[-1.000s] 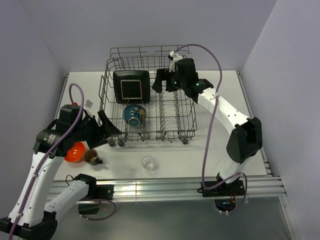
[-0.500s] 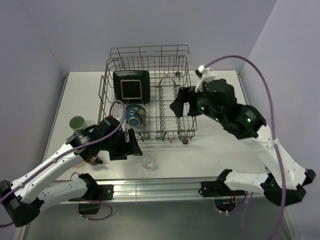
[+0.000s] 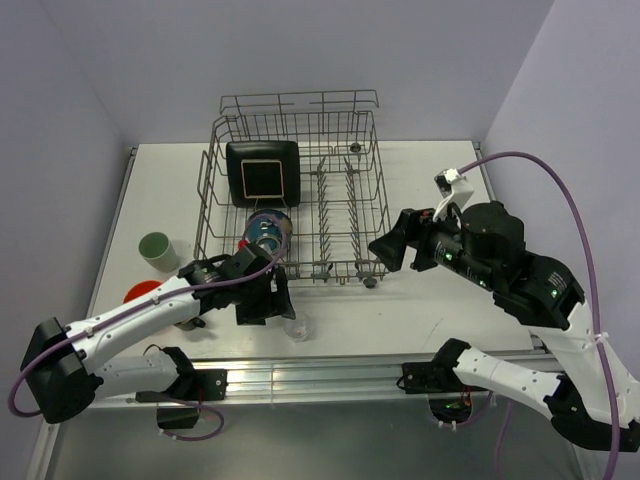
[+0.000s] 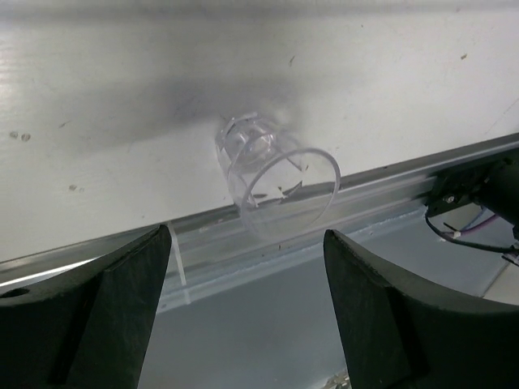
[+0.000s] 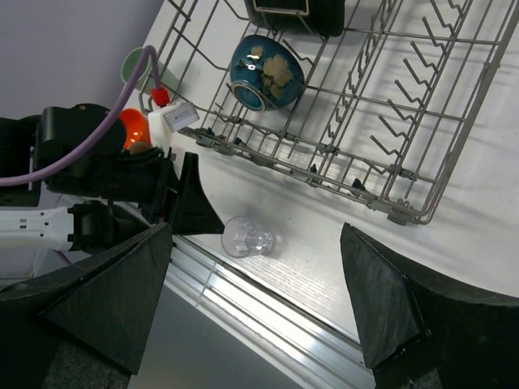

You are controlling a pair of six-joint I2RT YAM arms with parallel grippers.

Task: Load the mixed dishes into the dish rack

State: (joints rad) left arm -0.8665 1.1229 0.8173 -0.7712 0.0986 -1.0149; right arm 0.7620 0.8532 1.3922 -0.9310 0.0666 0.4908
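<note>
The small clear glass (image 3: 297, 326) stands upright near the table's front edge; it also shows in the left wrist view (image 4: 272, 182) and the right wrist view (image 5: 247, 237). My left gripper (image 3: 276, 299) is open and empty just behind it, jaws wide (image 4: 247, 316). My right gripper (image 3: 393, 248) is open and empty above the table, right of the dish rack (image 3: 362, 200), (image 5: 255, 300). The black square plate (image 3: 262, 175) and blue bowl (image 3: 268, 230) sit in the rack. The pale green cup (image 3: 155, 248) and orange bowl (image 3: 140, 293) stand at left. The brown mug is mostly hidden under my left arm.
The table's front edge is a metal rail (image 3: 330, 370) just in front of the glass. The rack's right half holds only tines (image 5: 405, 97). A wall corner closes the back, and a raised rim (image 3: 122, 190) runs along the table's left side.
My left arm swung from the cups at left to the glass at the front. My right arm drew back out of the rack to the right front. The green cup came into view.
</note>
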